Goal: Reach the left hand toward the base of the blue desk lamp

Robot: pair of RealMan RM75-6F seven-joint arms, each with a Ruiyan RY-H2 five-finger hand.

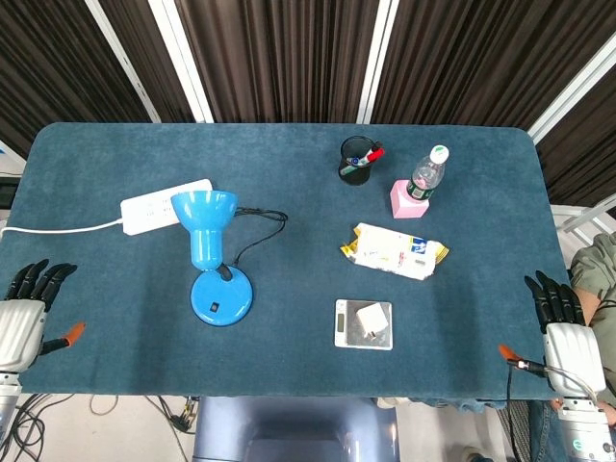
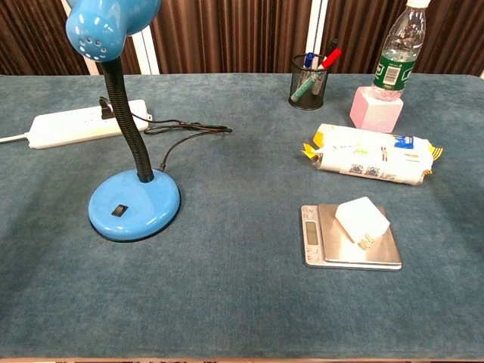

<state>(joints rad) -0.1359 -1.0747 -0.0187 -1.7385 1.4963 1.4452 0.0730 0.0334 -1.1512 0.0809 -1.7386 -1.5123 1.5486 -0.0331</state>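
The blue desk lamp [image 1: 205, 231] stands left of the table's middle, its round base [image 1: 221, 296] with a black switch toward the front edge; in the chest view the base [image 2: 134, 204] sits under a black gooseneck. My left hand [image 1: 24, 313] hovers at the table's front left corner, well left of the base, fingers spread and holding nothing. My right hand [image 1: 561, 327] is at the front right corner, fingers apart and empty. The chest view shows neither hand.
A white power strip [image 1: 164, 205] lies behind the lamp with the black cord [image 1: 255, 231] running to it. A small scale [image 1: 363, 323] carries a white adapter [image 2: 361, 220]. A snack packet [image 1: 395, 251], pink block [image 1: 409, 199], water bottle [image 1: 426, 174] and pen cup [image 1: 357, 160] sit at right.
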